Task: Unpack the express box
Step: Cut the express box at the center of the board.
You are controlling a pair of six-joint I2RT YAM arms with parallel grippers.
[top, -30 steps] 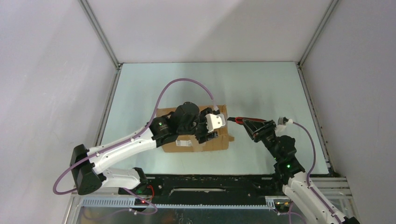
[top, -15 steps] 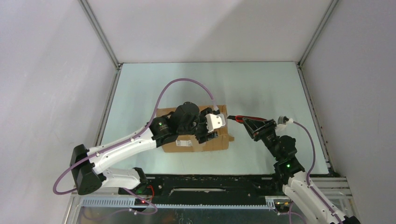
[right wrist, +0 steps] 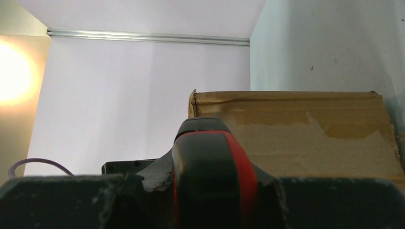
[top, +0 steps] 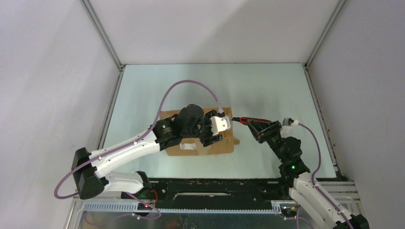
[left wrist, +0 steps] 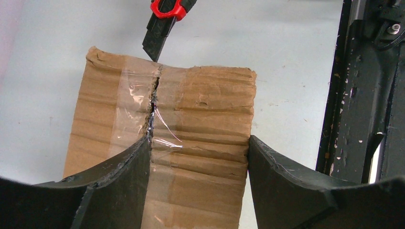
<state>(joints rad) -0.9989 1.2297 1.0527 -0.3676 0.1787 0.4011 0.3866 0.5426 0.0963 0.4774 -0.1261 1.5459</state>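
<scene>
The left tool (left wrist: 198,143) is closed on the express box (left wrist: 205,105). One finger (left wrist: 119,181) lies by the taped seam and the other at the carton's side edge. The box stands upright on the tabletop (top: 258,90), left of centre, white label (top: 188,145) facing the arm bases. Its flaps are shut, so the contents are hidden. The clear tape (left wrist: 131,95) is split along the seam. At the seam's right end sits the tip of a red-handled utility knife (left wrist: 165,19), which the right tool (top: 261,129) has clamped by the handle.
</scene>
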